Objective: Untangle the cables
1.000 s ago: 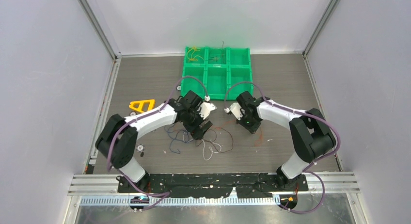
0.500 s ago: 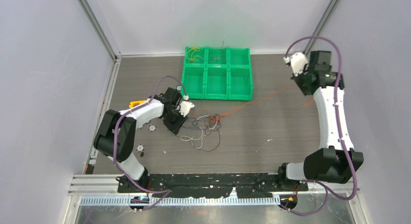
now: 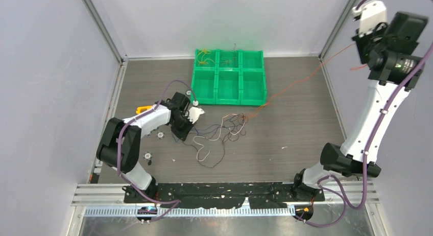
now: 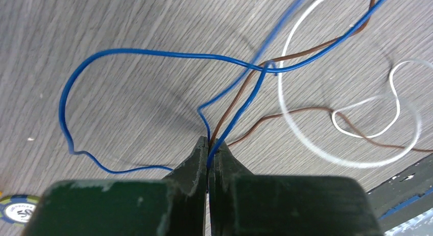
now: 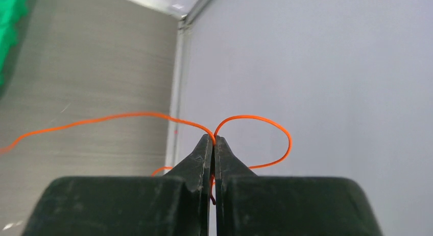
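Left pincer (image 4: 208,150): it has just snapped closed low over the desk (image 3: 296,144), and now pinches the blue wire (image 4: 153,53). A brown wire (image 4: 286,111) runs into the same tips; I cannot tell if it is caught too.
Right pincer (image 5: 213,143): closed on the orange wire (image 3: 296,83). It has swung from the middle of the desk up high into the far right corner.
Cables (image 3: 224,130): a loose tangle in the middle of the desk, just right of the left pincer. It has been dragged a little to the right. A white wire (image 4: 357,164) loops flat beside the blue one.
What it means: the orange wire now stretches in one long line from the tangle to the raised pincer. It looks nearly drawn free, though its near end seems snagged in the knot. The left pincer likely anchors the rest.
Surface: grey wood-grain top. A green six-compartment tray (image 3: 194,88) sits at the far side, with a few sorted wires in its far compartments.
Room: plain pale walls (image 3: 51,93) with metal corner posts.
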Available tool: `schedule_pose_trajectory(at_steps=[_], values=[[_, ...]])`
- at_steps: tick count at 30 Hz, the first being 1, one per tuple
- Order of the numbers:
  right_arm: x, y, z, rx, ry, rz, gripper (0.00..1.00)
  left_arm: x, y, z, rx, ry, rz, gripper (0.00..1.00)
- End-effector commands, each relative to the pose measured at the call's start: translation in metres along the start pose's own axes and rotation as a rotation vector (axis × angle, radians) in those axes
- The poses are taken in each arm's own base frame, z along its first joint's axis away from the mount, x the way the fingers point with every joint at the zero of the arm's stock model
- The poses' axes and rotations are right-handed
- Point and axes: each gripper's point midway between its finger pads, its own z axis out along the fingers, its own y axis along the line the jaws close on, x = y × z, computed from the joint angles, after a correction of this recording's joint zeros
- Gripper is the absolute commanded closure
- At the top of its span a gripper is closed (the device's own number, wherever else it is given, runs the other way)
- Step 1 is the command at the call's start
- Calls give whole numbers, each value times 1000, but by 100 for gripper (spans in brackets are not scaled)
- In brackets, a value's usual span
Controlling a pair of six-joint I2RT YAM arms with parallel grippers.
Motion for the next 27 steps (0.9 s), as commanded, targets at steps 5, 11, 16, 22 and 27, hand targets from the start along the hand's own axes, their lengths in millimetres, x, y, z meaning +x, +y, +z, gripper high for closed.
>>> schedule_pose_trajectory(at_steps=[5, 11, 16, 22, 27], values=[[-32, -45, -34, 105, -156, 119, 95, 28, 23, -20, -32, 15, -23, 100], [-30, -28, -33, 51, -184, 150, 95, 40, 25, -33, -36, -24, 34, 100], [-39, 11, -34, -143, -241, 189, 95, 10, -7, -62, 82, -193, 38, 48], [-56, 39, -19, -288, -291, 329, 95, -31, -28, -109, 102, -405, 47, 2], [-85, 75, 4, -413, -327, 427, 94, -58, -40, -144, 113, -531, 39, 0]])
